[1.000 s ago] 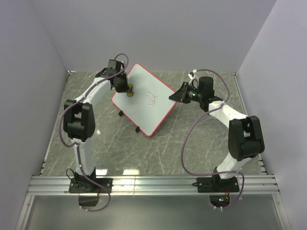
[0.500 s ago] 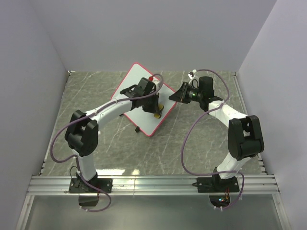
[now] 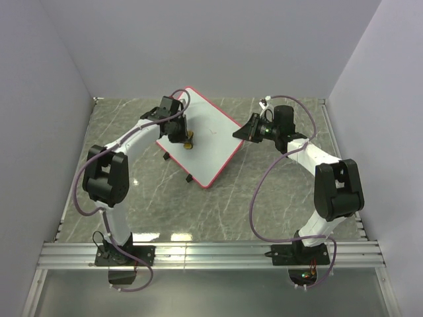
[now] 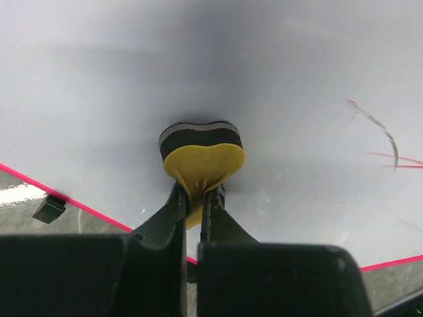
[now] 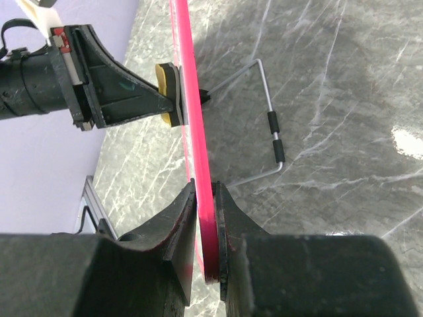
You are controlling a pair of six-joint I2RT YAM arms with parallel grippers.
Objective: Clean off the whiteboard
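The whiteboard [image 3: 210,153] stands in the middle of the grey marbled table [image 3: 264,198], well beyond the arm bases. Its long axis runs diagonally from far left to near right. Its two black feet [image 3: 188,178] sit on the near-left long edge, and its face tilts up. The left gripper [image 4: 195,198] is clamped on a yellow eraser [image 4: 201,158] that is pressed against the board face. Farther right, the right gripper [image 5: 205,191] pinches the board's pink-red rim. Faint pen marks [image 4: 380,132] lie beside the eraser.
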